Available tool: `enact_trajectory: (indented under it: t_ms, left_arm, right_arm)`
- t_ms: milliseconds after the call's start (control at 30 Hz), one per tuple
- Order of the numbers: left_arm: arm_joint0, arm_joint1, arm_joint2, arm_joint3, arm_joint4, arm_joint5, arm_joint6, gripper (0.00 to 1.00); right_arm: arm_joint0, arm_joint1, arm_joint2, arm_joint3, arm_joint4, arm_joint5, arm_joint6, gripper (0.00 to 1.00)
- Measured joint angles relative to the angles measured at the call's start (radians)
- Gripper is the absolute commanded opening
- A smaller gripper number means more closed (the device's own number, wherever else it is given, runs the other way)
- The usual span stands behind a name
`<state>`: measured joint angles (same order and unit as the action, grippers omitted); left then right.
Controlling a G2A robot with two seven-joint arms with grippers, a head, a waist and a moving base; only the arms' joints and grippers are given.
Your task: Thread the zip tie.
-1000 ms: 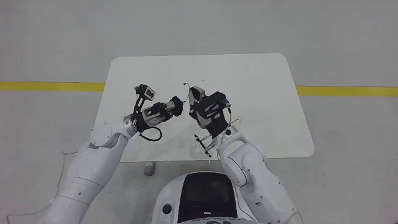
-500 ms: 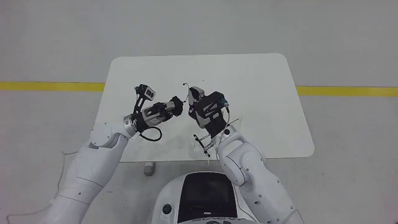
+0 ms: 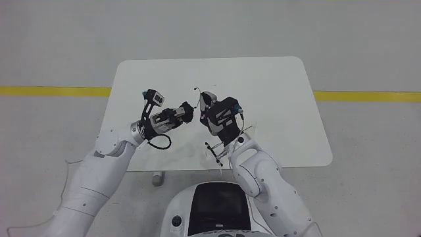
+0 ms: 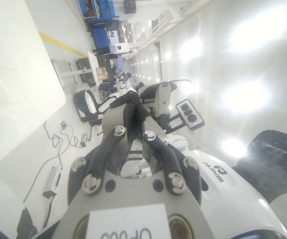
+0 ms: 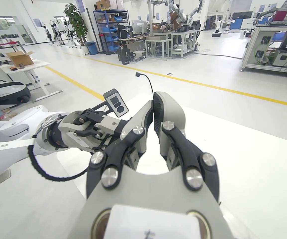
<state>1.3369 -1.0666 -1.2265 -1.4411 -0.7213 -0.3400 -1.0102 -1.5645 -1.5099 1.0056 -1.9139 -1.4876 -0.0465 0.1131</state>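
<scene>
You have both grippers held up over the near middle of the white table (image 3: 276, 82), their tips almost meeting. Your right gripper (image 5: 154, 97) has its fingers pressed together on the black zip tie (image 5: 149, 82). The strap comes out from between the ribbed pads at the tips, stands up and bends over toward the left arm's side, ending in its small square head. From above, that free end shows as a thin dark hook (image 3: 197, 91) just beyond the right gripper's pale fingertips. Your left gripper (image 4: 132, 101) points at the right one from the side, and its fingers are closed against each other too, dark pads touching along their length. Something dark sits at its very tips, but you cannot tell whether that is the tie's strap or only the pads. In the right wrist view the left gripper's fingertips are hidden behind the right gripper's near finger (image 5: 143, 118), so you cannot read any contact between the two there either. The grippers sit just beside each other, off the tabletop. A yellow floor line (image 3: 368, 96) runs out from behind the table on both sides.
</scene>
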Motion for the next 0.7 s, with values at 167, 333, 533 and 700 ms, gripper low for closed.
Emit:
enact_trajectory:
  t_ms: [167, 333, 533, 700]
  left_arm:
    - [0.000, 0.000, 0.000, 0.000, 0.000, 0.000, 0.000, 0.00]
    - [0.000, 0.000, 0.000, 0.000, 0.000, 0.000, 0.000, 0.00]
    - [0.000, 0.000, 0.000, 0.000, 0.000, 0.000, 0.000, 0.00]
    - [0.000, 0.000, 0.000, 0.000, 0.000, 0.000, 0.000, 0.00]
  right_arm:
    - [0.005, 0.002, -0.004, 0.001, 0.004, 0.003, 0.000, 0.00]
    - [0.013, 0.004, -0.007, 0.011, 0.009, 0.009, 0.000, 0.00]
    - [0.019, 0.007, -0.007, 0.024, 0.013, 0.013, 0.009, 0.00]
    - [0.017, 0.011, -0.004, 0.023, 0.009, 0.015, 0.014, 0.00]
